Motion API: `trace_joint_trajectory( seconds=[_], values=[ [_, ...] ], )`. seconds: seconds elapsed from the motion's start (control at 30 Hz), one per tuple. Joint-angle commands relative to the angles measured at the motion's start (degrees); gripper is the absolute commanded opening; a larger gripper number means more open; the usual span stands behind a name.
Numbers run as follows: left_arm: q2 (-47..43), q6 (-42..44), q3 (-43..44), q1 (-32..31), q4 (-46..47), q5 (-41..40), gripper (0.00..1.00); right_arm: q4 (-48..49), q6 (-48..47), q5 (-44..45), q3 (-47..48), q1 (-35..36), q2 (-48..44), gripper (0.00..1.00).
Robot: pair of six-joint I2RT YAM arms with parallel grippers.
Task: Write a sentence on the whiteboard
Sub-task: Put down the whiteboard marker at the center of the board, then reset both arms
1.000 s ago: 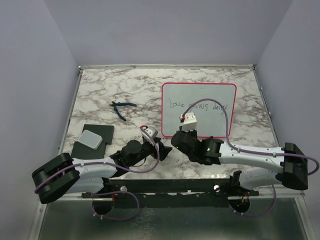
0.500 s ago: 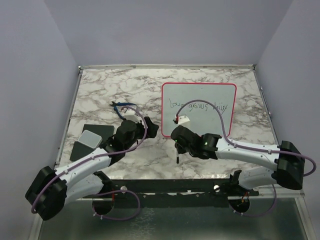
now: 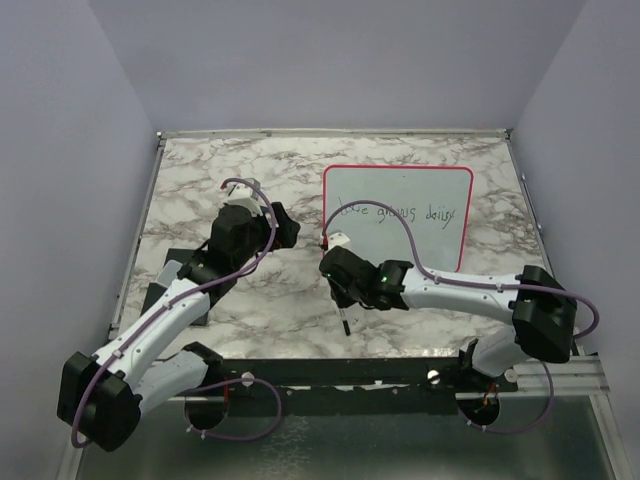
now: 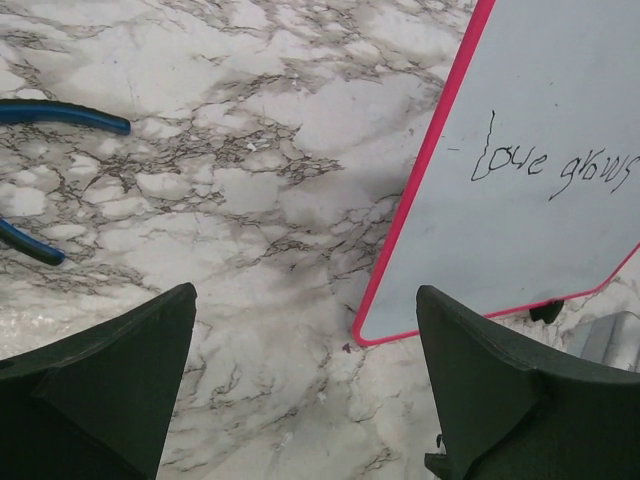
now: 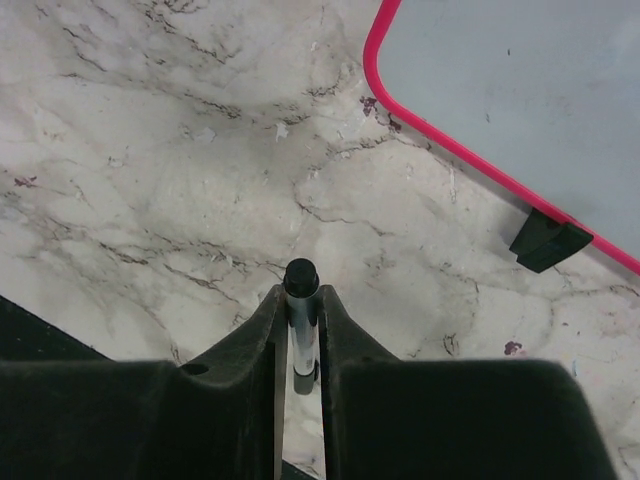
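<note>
**Top view.** The whiteboard (image 3: 400, 248) lies on the bench (image 3: 250, 170) at right, with the sentence (image 3: 397, 212) running across it. In the last 1 s the right claw (image 3: 342, 300) has left the board for bare bench off its near-left corner, pinched tight on the marker (image 5: 300, 290). The left claw (image 4: 305, 300), wide open and empty, has advanced beside the board's left edge. The writing appears finished.

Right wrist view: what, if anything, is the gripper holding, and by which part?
The right gripper clamps a marker by its barrel; its dark end sticks out ahead.
</note>
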Motion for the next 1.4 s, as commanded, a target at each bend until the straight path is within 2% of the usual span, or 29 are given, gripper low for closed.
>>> trace_joint_trajectory(
  seconds=[0.0, 0.23, 0.37, 0.53, 0.6, 0.73, 0.83, 0.87, 1.0, 1.23, 1.37],
  values=[
    [-0.13, 6.3, 3.11, 0.6, -5.59, -1.32, 0.92, 3.34, -1.22, 0.85, 1.82, 0.0, 3.47, 0.17],
    [-0.33, 10.61, 4.5, 0.63, -8.01, -3.01, 0.92, 5.57, -0.43, 4.54, 2.53, 0.0, 7.28, 0.46],
    [-1.27, 10.57, 3.73, 0.68, -8.18, -4.35, 0.94, 7.91, -0.34, 3.9, 1.18, 0.0, 4.95, 0.52],
    [-0.83, 10.26, 3.41, 2.53, -8.22, -5.63, 0.99, 11.06, -1.11, 4.97, -1.75, 0.0, -2.74, 0.61],
    [0.01, 10.04, 3.47, 4.85, -8.42, -4.54, 0.99, 8.04, -0.38, 8.44, -0.79, -0.08, -4.74, 0.68],
    [0.92, 9.46, 4.03, 9.08, -8.39, -2.68, 0.99, 1.77, 0.14, 14.55, 2.19, -1.73, -7.42, 0.77],
    [0.32, 9.56, 4.66, 12.0, -8.31, -2.86, 0.99, 1.52, -0.88, 14.59, 1.77, -6.28, -11.05, 0.81],
    [-0.09, 9.71, 4.91, 12.95, -8.27, -2.94, 0.99, 1.89, -1.43, 13.95, 1.38, -8.21, -12.69, 0.87],
    [-2.48, 11.77, 5.49, 15.25, -7.43, -3.72, 0.99, 3.33, -4.25, 12.08, 0.16, -16.94, -18.85, 0.94],
    [-7.3, 16.4, 7.09, 15.29, -6.91, -15.11, 0.99, 4.62, -8.46, 7.91, -0.7, -37.66, -26.94, 0.96],
    [-10.83, 18.83, 8.32, 15.29, -6.1, -20.67, 0.99, 8.89, -10.52, 12.15, -4.09, -42.44, -33.58, 0.96]
  ],
)
